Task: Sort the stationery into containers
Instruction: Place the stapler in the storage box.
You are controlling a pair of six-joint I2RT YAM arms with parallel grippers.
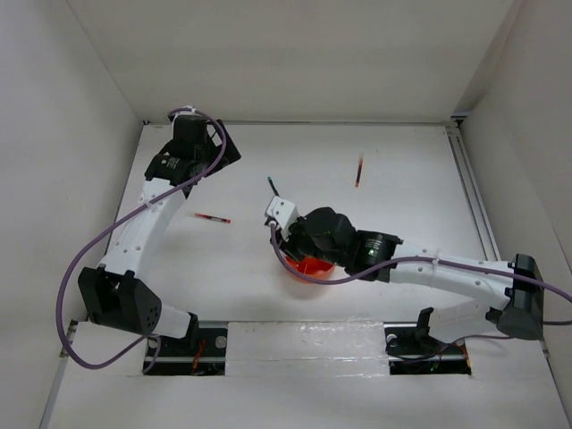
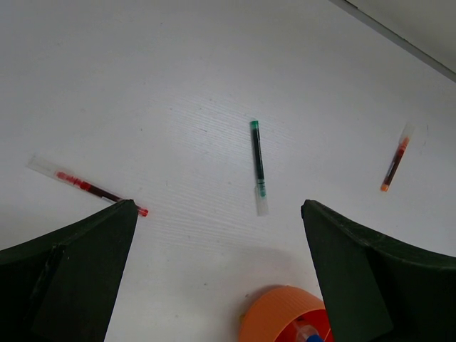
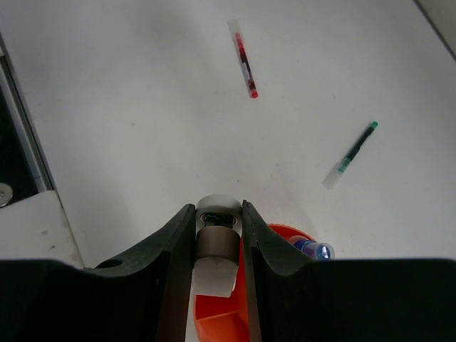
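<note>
My right gripper is shut on a white block with a brown band, held over the far left rim of the orange organiser tray. From above, the block is hidden by the gripper. A clear bottle with a blue cap lies in the tray. On the table lie one red pen, another red pen and a dark green pen. My left gripper is open and holds nothing, raised at the far left.
White walls close in the table on the left, back and right. A metal rail runs along the right edge. Purple cables hang from both arms.
</note>
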